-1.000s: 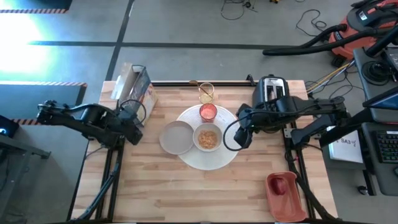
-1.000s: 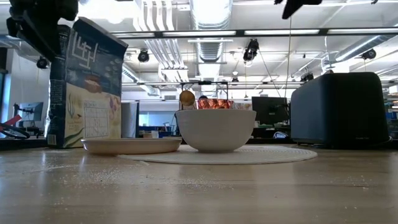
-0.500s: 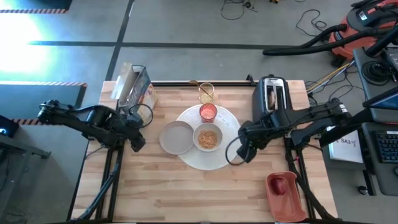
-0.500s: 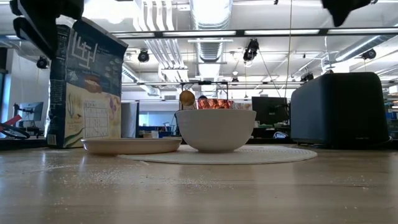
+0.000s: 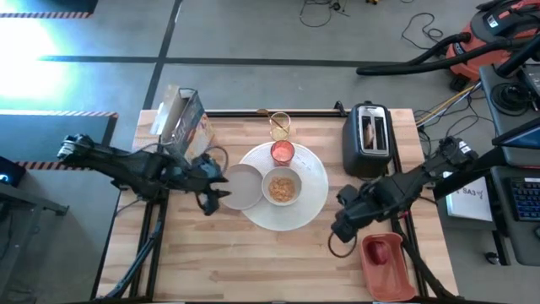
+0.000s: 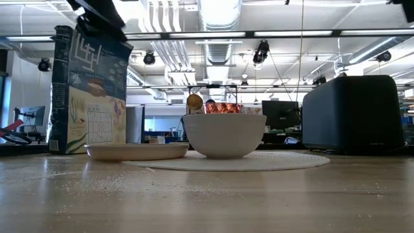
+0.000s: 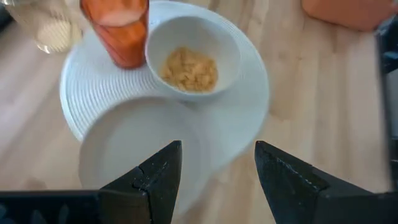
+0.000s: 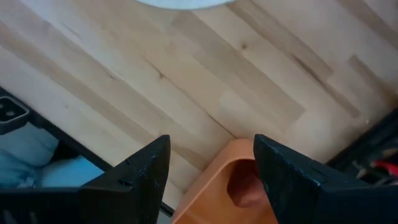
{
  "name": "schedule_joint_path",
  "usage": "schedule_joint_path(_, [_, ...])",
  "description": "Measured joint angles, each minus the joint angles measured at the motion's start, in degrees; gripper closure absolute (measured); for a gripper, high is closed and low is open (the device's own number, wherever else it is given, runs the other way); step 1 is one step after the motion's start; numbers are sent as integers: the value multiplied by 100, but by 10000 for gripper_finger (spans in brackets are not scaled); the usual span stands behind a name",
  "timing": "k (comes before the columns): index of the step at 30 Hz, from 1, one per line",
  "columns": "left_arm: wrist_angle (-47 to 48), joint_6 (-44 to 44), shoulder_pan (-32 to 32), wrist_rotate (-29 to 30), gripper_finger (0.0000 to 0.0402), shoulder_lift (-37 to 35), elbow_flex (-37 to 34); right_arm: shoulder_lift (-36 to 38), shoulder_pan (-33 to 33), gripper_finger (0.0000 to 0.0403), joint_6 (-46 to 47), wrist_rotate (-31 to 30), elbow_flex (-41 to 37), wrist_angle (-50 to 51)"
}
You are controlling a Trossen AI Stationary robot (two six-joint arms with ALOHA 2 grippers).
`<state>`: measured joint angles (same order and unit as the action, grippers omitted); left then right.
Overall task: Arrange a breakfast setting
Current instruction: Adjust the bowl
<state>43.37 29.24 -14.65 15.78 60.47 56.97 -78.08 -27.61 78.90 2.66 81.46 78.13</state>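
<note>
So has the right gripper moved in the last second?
Yes. The right gripper moved away from the toaster toward the orange tray.

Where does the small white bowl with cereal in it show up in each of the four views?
High view: small white bowl at table centre, on the large round white plate.
Low view: centre, on the plate, in front of the small red cup.
Left wrist view: upper middle.
Right wrist view: not in it.
Shared landmark: the red cup beside it.
</note>
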Motion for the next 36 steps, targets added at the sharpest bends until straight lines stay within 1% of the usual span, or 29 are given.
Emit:
schedule_joint_path(4, [-173,-314,-5,616,215,571,-2,0,-302,181,595,-22,-163,-17])
schedule_joint_path(8, [-179,-176,-2,1279,215,1158,-7,0,-570,181,1138,-16,-284,-27])
schedule_joint_path(11, [-306,-45,1,1825,215,1640,-9,0,-718,181,1340,-42,-336,-48])
schedule_joint_path(13, [-502,24,2,2053,215,1970,-11,0,-779,181,1435,-108,-369,-44])
schedule_joint_path(16, [-797,204,14,2176,219,2415,-11,0,-827,181,1522,-122,-416,-50])
schedule_joint_path(20, [-745,692,24,2428,234,2808,-13,0,-868,181,1569,-121,-472,-68])
schedule_joint_path(28, [-1437,603,44,2379,266,3344,-11,0,-866,181,1413,-155,-583,-72])
schedule_joint_path(34, [-2033,581,80,2380,279,3682,-11,0,-866,181,1405,-426,-637,-76])
schedule_joint_path(36, [-2256,562,89,2377,281,3774,-13,0,-866,181,1408,-431,-637,-72])
